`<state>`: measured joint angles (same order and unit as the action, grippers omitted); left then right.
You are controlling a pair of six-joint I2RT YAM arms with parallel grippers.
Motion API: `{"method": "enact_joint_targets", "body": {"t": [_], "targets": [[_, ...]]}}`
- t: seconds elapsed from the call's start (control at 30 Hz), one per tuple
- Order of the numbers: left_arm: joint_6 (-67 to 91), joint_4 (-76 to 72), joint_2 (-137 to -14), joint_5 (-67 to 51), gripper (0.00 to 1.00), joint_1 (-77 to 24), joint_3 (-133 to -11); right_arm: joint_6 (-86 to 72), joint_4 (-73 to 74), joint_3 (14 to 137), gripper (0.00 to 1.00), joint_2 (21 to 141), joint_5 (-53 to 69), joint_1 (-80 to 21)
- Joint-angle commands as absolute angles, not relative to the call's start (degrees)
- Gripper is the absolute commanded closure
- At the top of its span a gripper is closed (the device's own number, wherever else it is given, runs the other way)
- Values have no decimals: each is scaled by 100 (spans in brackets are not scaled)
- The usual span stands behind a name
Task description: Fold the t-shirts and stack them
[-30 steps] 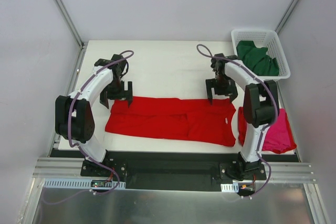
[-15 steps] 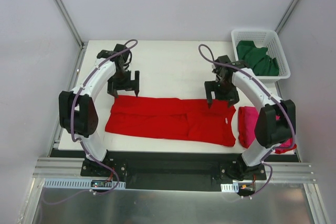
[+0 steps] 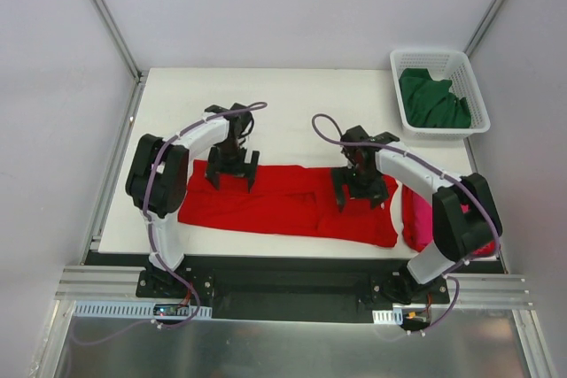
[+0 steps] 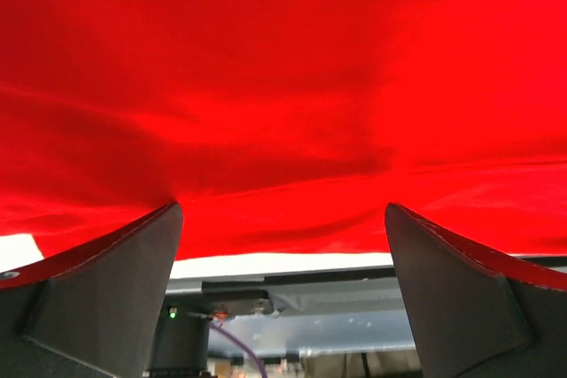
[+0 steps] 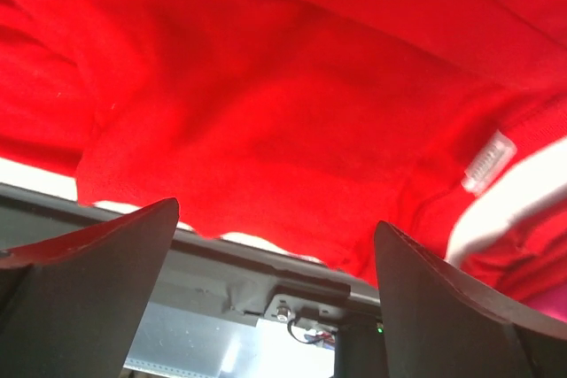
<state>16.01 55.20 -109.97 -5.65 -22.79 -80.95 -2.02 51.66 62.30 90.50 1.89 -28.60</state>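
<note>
Presently the red shirt (image 3: 292, 205), laid lengthwise on the table (image 3: 292, 104), is being folded, both pairs of jaws are held apart over it, and an edge must probably be gripped next.

- Anchor is the laid-out t-shirt (image 3: 283, 210): it runs left to right across the near half of the table (image 3: 292, 104).
- The left gripper (image 3: 232, 181) is above its far edge, toward its left end.
- The right gripper (image 3: 360, 200) is above it too, toward its right end.
- A second t-shirt (image 3: 415, 219) lies just off its right end, partly under the right arm.
- The basket (image 3: 440, 56) sits behind and to its right, with a third t-shirt (image 3: 432, 99) in it.
</note>
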Motion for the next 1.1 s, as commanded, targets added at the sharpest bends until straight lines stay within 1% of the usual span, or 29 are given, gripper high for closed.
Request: {"method": "enact_joint_targets", "body": {"t": [0.0,0.1,0.37,0.6,0.73,0.9,1.07], "targets": [[1643,5256,-10995,-518,1,-2241,-7691,-360,4667,6152,4,9412,228,-2944],[1661,5081,-10969,-527,1,-2241,-7296,-334,4632,6240,4,9737,264,-2988],[1688,4860,-10873,-440,1,-2250,-6812,-88,4701,6767,4,10599,176,-2988],[1784,4825,-10398,-518,1,-2250,-6373,176,5194,7882,4,11205,-149,-2892],[1959,4834,-10030,-720,1,-2267,-6275,281,5484,8812,4,11653,-246,-2778],[2241,4860,-9774,-1010,1,-2373,-6170,299,5669,9614,4,12163,-255,-2663],[2557,4948,-9484,-1064,1,-2566,-6073,203,5792,10422,4,12821,-202,-2654]]}}
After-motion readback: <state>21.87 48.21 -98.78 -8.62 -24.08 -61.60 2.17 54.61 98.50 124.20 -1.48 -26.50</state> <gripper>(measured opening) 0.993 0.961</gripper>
